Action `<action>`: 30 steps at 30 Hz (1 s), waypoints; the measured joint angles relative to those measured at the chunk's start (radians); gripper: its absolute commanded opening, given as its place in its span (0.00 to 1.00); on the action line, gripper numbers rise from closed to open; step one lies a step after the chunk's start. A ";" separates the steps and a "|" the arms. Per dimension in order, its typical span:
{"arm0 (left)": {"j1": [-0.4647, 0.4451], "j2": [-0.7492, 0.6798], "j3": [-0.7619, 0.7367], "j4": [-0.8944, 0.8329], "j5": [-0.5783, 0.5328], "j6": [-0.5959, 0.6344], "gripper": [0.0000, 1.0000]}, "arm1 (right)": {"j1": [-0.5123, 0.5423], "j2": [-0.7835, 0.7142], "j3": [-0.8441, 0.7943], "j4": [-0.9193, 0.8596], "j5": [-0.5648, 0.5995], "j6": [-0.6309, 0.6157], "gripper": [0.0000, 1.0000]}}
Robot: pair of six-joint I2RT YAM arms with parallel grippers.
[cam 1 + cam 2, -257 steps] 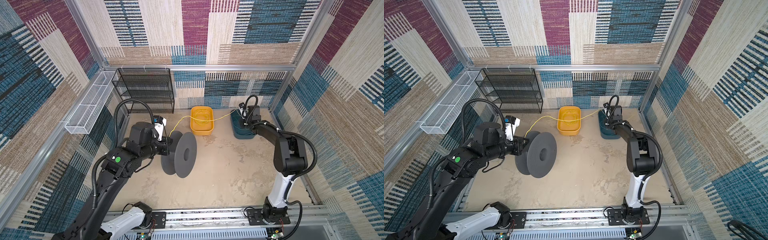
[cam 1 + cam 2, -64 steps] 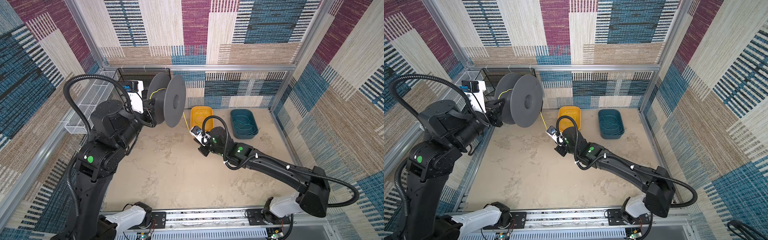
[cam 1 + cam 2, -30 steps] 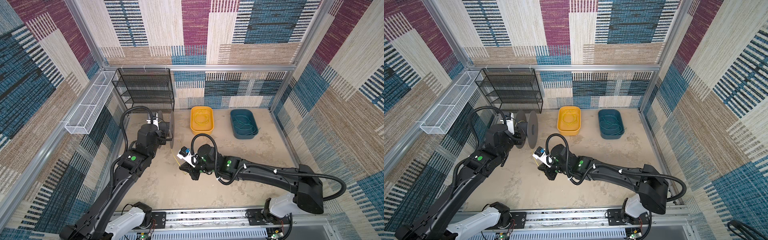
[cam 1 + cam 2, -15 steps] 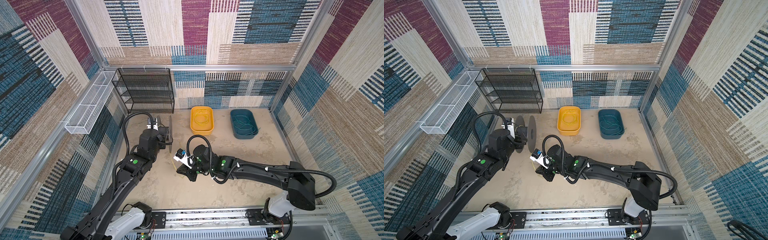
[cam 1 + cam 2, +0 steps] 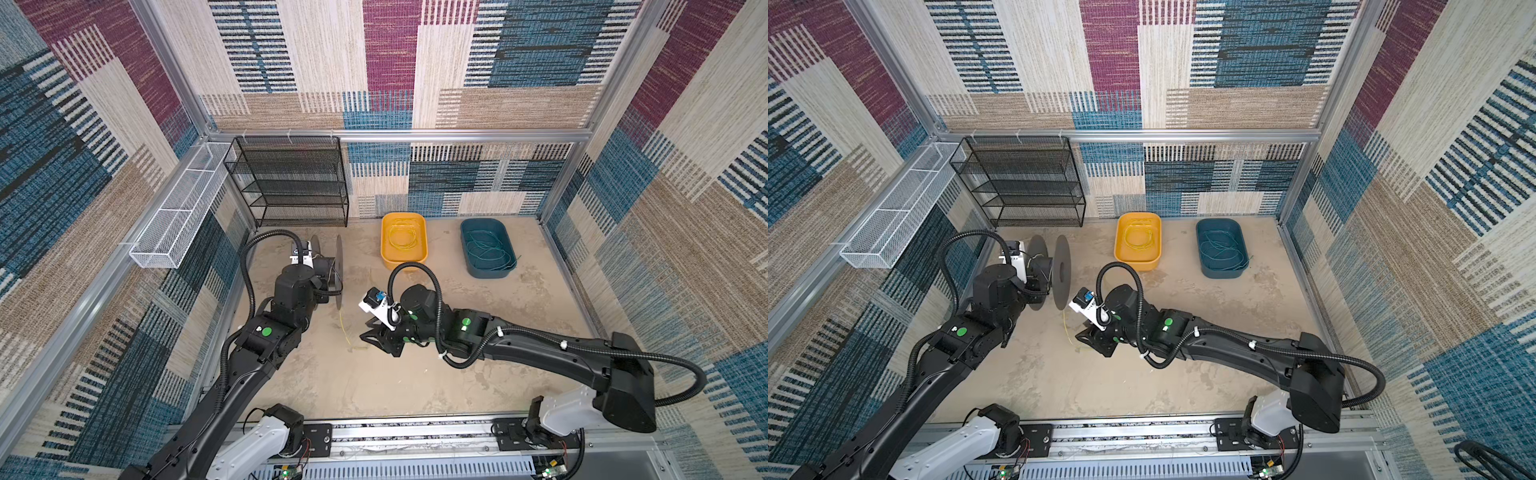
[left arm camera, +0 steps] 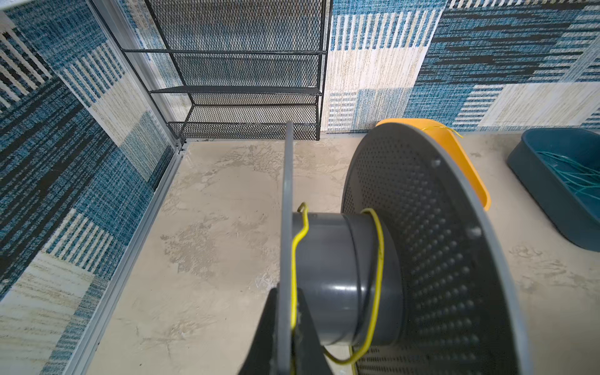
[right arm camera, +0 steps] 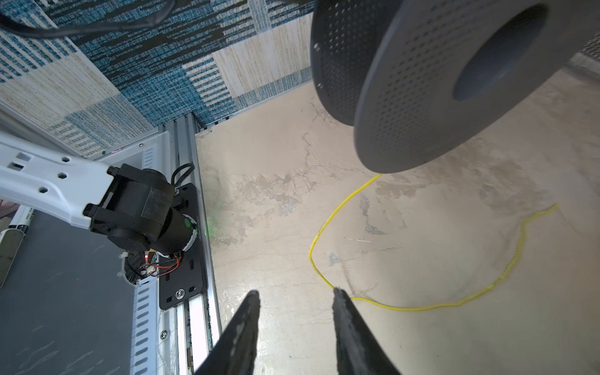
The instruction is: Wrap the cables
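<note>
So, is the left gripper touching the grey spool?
Touching. The left wrist view shows the left gripper clamped on the thin flange of the spool, one finger on each side.

I have the left arm reaching forward, left gripper clamped tight. The right arm stretches low across the middle, right gripper angled down, jaws apart.

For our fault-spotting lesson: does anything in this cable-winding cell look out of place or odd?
Yes. The thin yellow cable trails loose across the sandy floor in a slack curve instead of sitting on the grey perforated plastic spool, whose hub carries barely a turn. The open right gripper holds nothing.
</note>
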 measured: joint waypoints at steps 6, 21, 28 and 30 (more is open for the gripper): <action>0.000 -0.022 -0.015 -0.007 -0.002 0.001 0.00 | -0.145 0.023 0.002 -0.014 0.151 0.045 0.49; 0.002 -0.064 -0.025 -0.045 -0.010 0.003 0.00 | -0.253 0.691 0.443 -0.038 0.273 0.065 0.44; 0.002 -0.073 -0.026 -0.049 -0.009 0.005 0.00 | -0.280 0.809 0.515 -0.061 0.256 0.080 0.29; 0.002 -0.074 -0.024 -0.051 -0.009 0.008 0.00 | -0.285 0.815 0.517 -0.061 0.246 0.087 0.17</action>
